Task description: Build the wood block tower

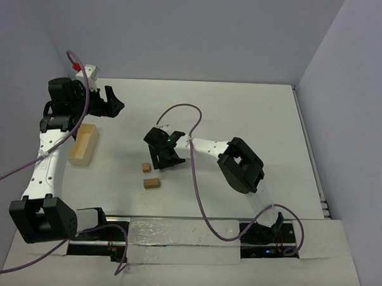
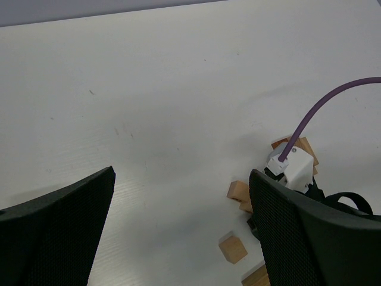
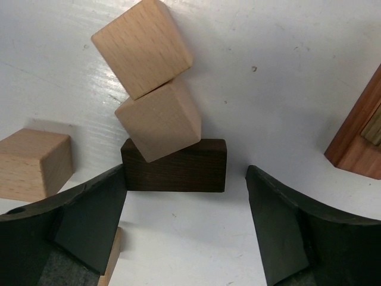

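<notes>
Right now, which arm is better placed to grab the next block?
Right. The right gripper, open, hangs right at the dark block and tan blocks. The left gripper, also open, is off beyond the box, well away from them.

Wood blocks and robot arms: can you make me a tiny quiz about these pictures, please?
1. True or false: the right gripper is shut tight.
2. What colour is the wood block lying just ahead of the gap between its fingers? A green, B dark brown, C white.
3. Which arm has the pale wooden box beside it?

Key: 1 false, it is open; 2 B; 3 the left arm.
</notes>
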`<state>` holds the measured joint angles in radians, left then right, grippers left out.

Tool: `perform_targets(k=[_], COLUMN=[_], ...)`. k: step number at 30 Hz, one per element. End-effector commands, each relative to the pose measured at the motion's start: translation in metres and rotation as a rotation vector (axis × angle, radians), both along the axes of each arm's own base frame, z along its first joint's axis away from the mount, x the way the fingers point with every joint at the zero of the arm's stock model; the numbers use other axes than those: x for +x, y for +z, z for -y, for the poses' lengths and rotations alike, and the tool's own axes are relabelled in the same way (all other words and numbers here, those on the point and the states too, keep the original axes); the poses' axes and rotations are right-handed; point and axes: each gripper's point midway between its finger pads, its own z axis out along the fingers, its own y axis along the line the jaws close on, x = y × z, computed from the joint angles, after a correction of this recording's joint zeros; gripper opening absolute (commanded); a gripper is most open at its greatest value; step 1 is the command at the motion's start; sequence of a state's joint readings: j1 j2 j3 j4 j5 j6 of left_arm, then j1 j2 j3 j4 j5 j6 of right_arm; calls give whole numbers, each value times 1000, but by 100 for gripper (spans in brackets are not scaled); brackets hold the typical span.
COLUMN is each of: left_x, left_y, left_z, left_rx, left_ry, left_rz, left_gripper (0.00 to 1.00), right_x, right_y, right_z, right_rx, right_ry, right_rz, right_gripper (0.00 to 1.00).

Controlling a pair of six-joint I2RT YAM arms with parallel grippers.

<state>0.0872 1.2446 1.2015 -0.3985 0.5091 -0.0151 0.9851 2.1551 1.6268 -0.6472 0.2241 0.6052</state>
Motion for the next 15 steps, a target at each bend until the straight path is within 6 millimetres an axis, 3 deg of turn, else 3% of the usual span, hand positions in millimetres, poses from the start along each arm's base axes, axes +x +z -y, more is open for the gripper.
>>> perform_targets(k=[1,6,10,13,15], left_x=[7,7,8,7,4], left_y=[17,16,16,17,16], left_z=[2,3,4,6,9], left_rx=[-12,-12,-13,-16,-15], left_ry=[-27,-31,-38,-51,-80], left_rz=[63,61,63,65,61], left_gripper=[99,99,99,99,99], right_x=[9,9,9,10,11], right_y=[-10,-11,-5,4,25], right_z=[1,1,1,0,-2], right_rx=[-1,1,11,25,58], right_ry=[-33,-28,-19,-5,45], right_rz=[-4,-9,0,15,51], right_gripper=[83,79,68,61,49])
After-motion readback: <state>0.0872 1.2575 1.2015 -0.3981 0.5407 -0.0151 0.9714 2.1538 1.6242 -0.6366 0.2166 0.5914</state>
